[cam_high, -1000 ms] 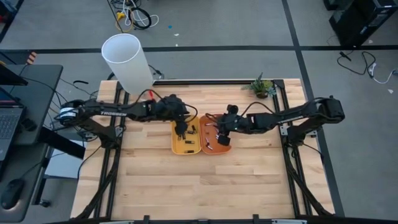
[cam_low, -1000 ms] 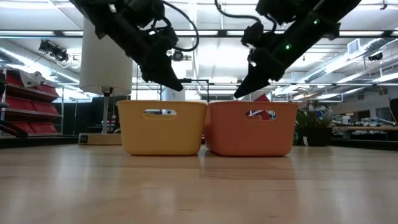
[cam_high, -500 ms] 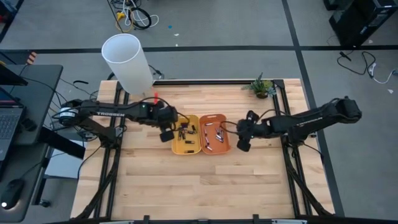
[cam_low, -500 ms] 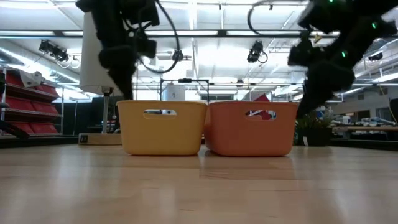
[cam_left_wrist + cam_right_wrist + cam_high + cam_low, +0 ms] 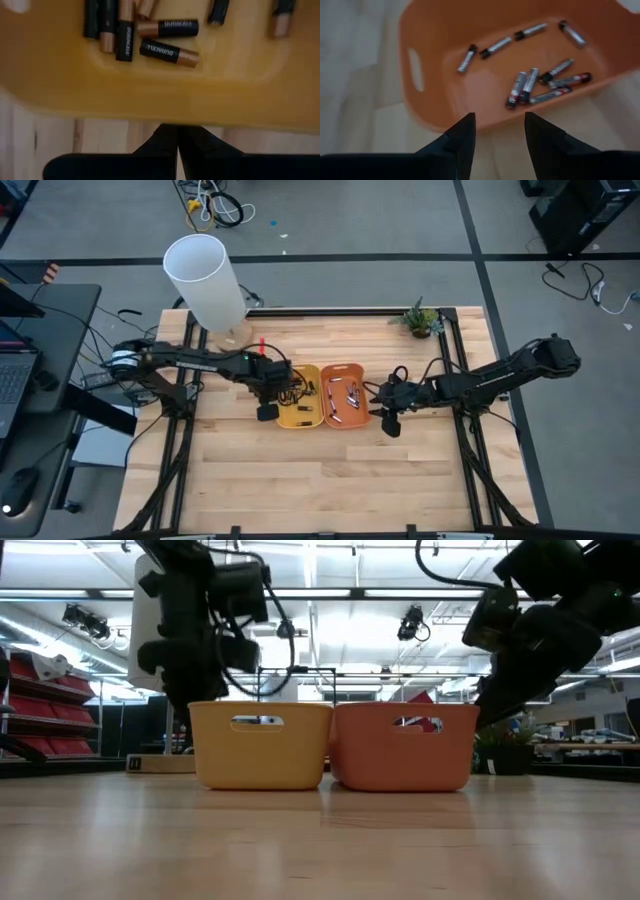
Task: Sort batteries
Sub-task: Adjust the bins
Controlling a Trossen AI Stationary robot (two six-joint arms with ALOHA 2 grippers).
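Pulled back from over the trays: left gripper (image 5: 177,145) shut and empty beside yellow tray (image 5: 283,417), right gripper (image 5: 500,131) parted, empty, outside orange tray (image 5: 366,416). Batteries (image 5: 169,52) lay inside both trays.

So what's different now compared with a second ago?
Both arms pulled back out of the bins. The left gripper left the yellow bin and shut empty beside it; the right gripper, open, left the orange bin. Bins and batteries stayed put.
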